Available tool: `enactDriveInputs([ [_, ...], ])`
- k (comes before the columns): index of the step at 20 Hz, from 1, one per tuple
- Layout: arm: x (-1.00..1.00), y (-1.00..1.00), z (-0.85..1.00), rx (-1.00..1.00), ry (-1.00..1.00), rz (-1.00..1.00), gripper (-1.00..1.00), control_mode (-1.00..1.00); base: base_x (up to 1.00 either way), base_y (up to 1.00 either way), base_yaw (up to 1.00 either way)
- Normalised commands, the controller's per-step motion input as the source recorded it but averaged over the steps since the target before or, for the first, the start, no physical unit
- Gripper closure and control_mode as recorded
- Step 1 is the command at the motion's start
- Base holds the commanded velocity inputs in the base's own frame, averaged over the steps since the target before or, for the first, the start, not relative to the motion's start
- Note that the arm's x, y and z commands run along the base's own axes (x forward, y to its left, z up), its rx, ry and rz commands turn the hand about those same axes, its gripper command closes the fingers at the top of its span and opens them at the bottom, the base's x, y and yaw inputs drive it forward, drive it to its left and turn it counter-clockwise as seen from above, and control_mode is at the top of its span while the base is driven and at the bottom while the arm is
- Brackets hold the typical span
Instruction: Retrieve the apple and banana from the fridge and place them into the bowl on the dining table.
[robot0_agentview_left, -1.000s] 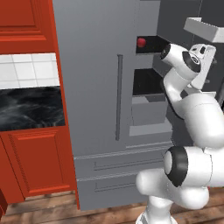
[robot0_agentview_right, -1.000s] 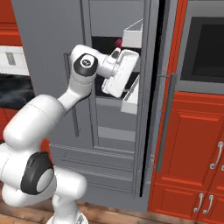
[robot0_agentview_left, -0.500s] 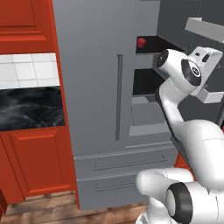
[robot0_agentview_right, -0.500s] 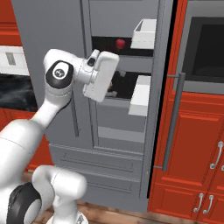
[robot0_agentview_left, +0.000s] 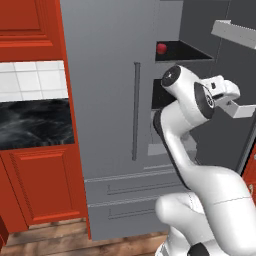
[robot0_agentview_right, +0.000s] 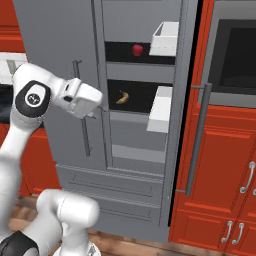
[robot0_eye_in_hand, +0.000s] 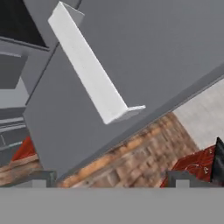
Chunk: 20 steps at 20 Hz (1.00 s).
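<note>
The fridge (robot0_agentview_right: 135, 125) stands with its right door swung open, so the fetching step is only beginning. The small round red apple (robot0_agentview_right: 137, 49) sits on the upper black shelf, near its middle beside a white door bin (robot0_agentview_right: 165, 39). The curved yellow banana (robot0_agentview_right: 121, 97) lies on the shelf below. The hand (robot0_agentview_right: 97, 111) hangs empty in front, fingers spread wide. Next, I'd guess, it must turn and reach inward.

The white arm (robot0_agentview_right: 30, 130) is raised from the base and bent at the elbow. The gripper (robot0_eye_in_hand: 111, 177) is held with fingers spread wide, nothing between them.
</note>
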Motion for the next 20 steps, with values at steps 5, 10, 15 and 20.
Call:
enactDriveInputs([
  [5,0.00,1.00,-0.29,0.35,-0.39,0.02,-1.00,-1.00,0.00,0.00,0.00],
  [10,0.00,0.75,-0.33,0.06,-0.30,0.33,-1.00,-1.00,0.00,0.00,0.00],
  [15,0.12,0.45,-0.17,0.01,-0.11,0.52,-1.00,-1.00,0.00,0.00,0.00],
  [20,0.44,0.38,0.01,0.11,-0.01,0.34,-1.00,-1.00,0.00,0.00,0.00],
])
